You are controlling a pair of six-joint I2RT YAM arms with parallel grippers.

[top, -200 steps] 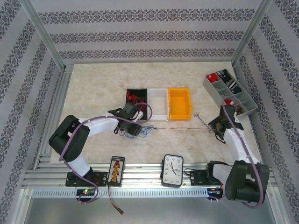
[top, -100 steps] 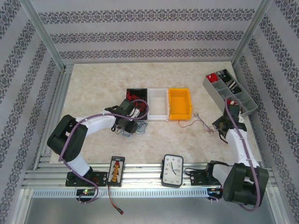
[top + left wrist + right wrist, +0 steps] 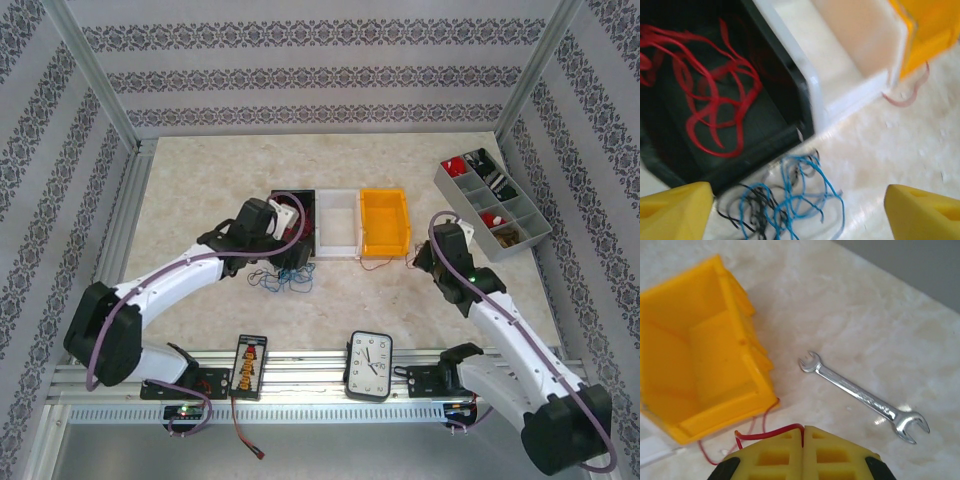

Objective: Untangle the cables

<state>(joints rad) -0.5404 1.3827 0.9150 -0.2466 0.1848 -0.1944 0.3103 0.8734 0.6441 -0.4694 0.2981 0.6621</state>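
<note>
my left claw point(image 3: 800, 212) released, blue and black cables point(image 3: 805, 192) on the desk point(image 3: 890, 150) between its fingers point(image 3: 675, 207), my right claw point(image 3: 803, 432) clenched on a red cable point(image 3: 767, 432) just short of the yellow bin point(image 3: 700, 355).

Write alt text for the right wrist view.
The right gripper, yellow-fingered, is shut on a thin red cable in front of an empty yellow bin at left. A silver wrench lies on the pale table at right.
</note>
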